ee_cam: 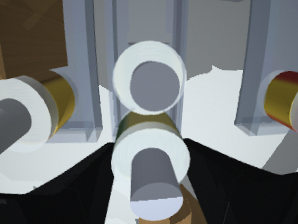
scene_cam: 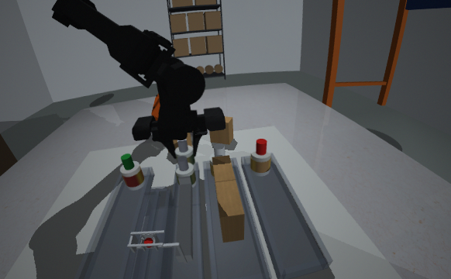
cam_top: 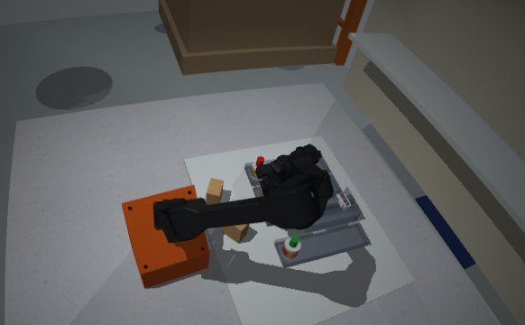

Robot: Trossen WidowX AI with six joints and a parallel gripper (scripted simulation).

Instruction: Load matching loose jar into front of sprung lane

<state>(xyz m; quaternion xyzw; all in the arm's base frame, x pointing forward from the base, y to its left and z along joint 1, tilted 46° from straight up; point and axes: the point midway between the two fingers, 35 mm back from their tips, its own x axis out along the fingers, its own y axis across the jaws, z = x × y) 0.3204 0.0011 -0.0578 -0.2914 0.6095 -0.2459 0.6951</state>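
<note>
The loose grey-cap jar [scene_cam: 184, 149] sits between the black fingers of the end effector [scene_cam: 183, 149], which is clamped tight on it. It's upright, right at the front of the 2nd lane [scene_cam: 184, 205] from the left in the exterior view. Just past it, w/ almost no gap, stands the other grey-cap jar [scene_cam: 184, 172], already in that lane. In the wrist view the held jar [ee_cam: 152, 165] is the near one and the lane jar [ee_cam: 149, 83] is the far one, lined up in a row. Can't tell if the held jar is down on the lane floor.

To the left, a green-cap jar [scene_cam: 130, 172] w/ a red band stands at the front of its lane. To the right, a red-cap jar [scene_cam: 260, 159] stands at the front of the far right lane. Brown boxes [scene_cam: 227, 198] fill the lane btwn. A small white frame w/ a red dot [scene_cam: 149, 241] sits further down on the left side.

All lanes lie on a white mat [cam_top: 290, 289] on the grey worktop [cam_top: 87, 181]. The arm's orange base [cam_top: 154, 253] is near the mat's edge.
</note>
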